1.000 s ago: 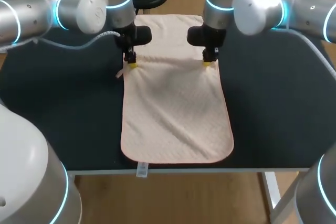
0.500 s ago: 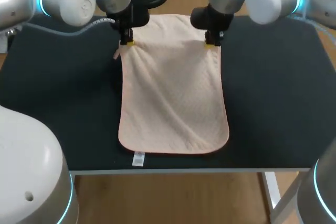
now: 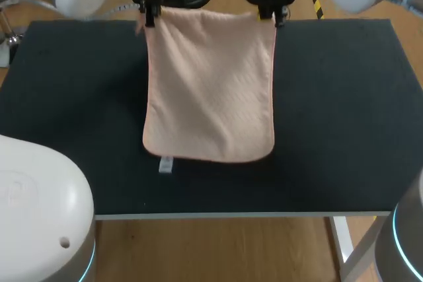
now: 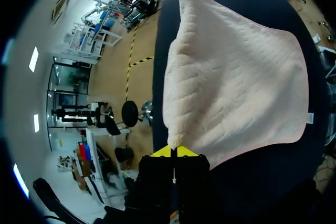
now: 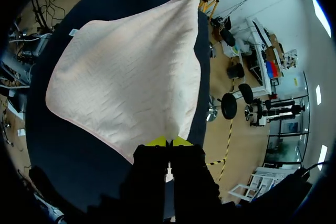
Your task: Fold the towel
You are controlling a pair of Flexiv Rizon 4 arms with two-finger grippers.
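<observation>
Change: both arms are drawing back toward the far side of the table point(image 3: 344, 110) and rising. The towel point(image 3: 208, 84) is being dragged with them, so its near hem is now lying a little way in rather than at the near edge, where it was a second ago.
Tag: a small white tag point(image 3: 165, 164) is lying flat on the dark table top, just past the near-left corner of the hem.
Near hem: it is resting on the table with rounded corners, running nearly straight across.
Cloth: the pale peach, quilted fabric is stretching up from the hem to the two gripped points partway along its sides, taut between them and showing only faint creases.
Left gripper: the left gripper point(image 3: 151, 14) is pinching the left edge partway along, with its yellow tips pressed together on the cloth in its own wrist view point(image 4: 174, 152).
Right gripper: the right gripper point(image 3: 268, 14) is clamping the right edge partway along in the same way, fingers closed on the fabric point(image 5: 168, 141).
Hard to see: from the head view the fingertips are hiding behind the gripper bodies and the towel's edge, and I cannot tell how much of the cloth is hanging clear of the table.
</observation>
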